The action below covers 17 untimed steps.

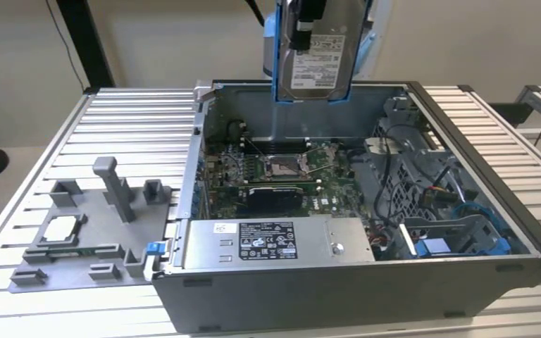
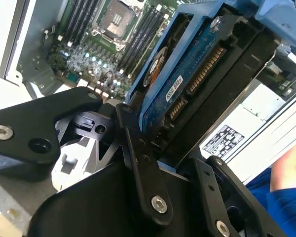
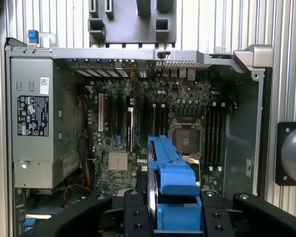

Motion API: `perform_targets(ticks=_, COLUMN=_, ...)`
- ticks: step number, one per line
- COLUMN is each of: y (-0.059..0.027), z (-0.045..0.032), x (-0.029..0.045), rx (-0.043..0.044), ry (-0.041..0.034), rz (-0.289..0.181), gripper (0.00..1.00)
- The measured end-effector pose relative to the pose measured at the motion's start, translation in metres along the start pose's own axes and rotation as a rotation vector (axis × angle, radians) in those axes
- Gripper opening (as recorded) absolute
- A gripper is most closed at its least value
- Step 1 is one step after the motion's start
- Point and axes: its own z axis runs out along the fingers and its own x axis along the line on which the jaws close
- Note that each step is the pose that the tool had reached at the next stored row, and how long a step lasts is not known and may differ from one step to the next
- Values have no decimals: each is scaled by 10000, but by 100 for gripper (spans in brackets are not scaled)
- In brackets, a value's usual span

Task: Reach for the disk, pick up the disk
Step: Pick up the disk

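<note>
Above the open computer case (image 1: 365,282) — toward its twelve o'clock edge in the exterior view — the end effector (image 3: 175,217) is clamped on the disk (image 1: 315,60), lifted clear of the motherboard (image 1: 280,169).

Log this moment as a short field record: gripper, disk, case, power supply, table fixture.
gripper: shut on the disk, raised above the open case
disk: held upright, blue bracket around its edges, clear of the case
computer case: open, motherboard exposed
power supply: long grey box inside the case
grey fixture: on the table, at the exterior view's left
</note>
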Motion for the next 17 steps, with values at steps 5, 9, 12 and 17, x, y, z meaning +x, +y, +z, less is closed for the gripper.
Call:
perform_targets(ticks=5, y=-110, z=3, x=1, rx=0, ry=0, rz=1, gripper=0)
perform_targets(ticks=9, y=-245, z=4, x=1, rx=0, ry=0, rz=0, gripper=0)
perform_targets(ticks=12, y=-380, z=4, x=1, rx=0, ry=0, rz=-3, gripper=0)
perform_targets(ticks=17, y=-605, z=5, x=-1, rx=0, ry=-2, rz=-11, gripper=0)
